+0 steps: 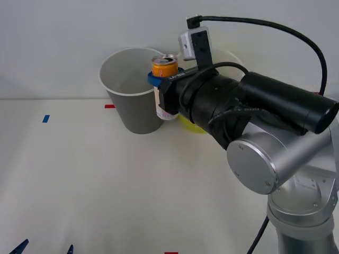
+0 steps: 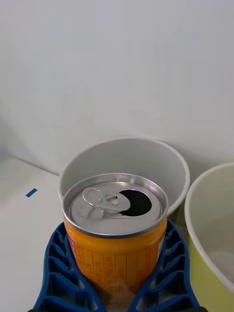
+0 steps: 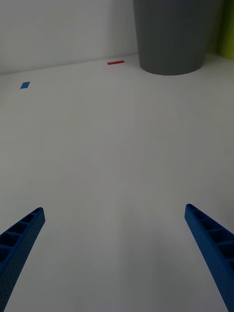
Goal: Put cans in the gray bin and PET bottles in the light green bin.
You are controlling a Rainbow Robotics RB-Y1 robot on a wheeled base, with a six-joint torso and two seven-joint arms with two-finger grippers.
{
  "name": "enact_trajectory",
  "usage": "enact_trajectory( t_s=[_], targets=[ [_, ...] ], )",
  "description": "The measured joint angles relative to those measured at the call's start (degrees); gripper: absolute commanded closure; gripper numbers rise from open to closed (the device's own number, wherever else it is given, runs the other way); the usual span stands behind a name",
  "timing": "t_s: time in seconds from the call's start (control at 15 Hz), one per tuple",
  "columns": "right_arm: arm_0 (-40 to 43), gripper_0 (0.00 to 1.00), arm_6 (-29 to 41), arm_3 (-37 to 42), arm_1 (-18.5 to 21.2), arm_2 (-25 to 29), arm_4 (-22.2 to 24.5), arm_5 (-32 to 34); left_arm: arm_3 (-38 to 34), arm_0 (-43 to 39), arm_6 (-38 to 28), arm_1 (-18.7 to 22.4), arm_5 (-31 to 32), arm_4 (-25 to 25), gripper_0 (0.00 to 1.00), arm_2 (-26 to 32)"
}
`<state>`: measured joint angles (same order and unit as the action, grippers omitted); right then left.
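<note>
Orange can (image 2: pixel 115 229), right pincer (image 2: pixel 114 273)-clamped, hangs beside gray bin (image 1: pixel 132 95) rim.

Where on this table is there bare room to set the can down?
Bare table spreads from the gray bin toward the open left pincer. It is crowded at the back, where the right pincer holds the can beside the light green bin.
</note>
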<state>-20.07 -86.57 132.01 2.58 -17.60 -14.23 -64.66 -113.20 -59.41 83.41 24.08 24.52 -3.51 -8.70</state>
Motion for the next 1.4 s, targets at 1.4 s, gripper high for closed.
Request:
enact_trajectory(
  t_s=[1.4],
  targets=[
    [-27.8,1.00,1.6,-49.5,-3.4,2.5,-0.8,36.9,0.0,0.0,0.0,0.0,0.0,0.0,0.00,0.0]
  ],
)
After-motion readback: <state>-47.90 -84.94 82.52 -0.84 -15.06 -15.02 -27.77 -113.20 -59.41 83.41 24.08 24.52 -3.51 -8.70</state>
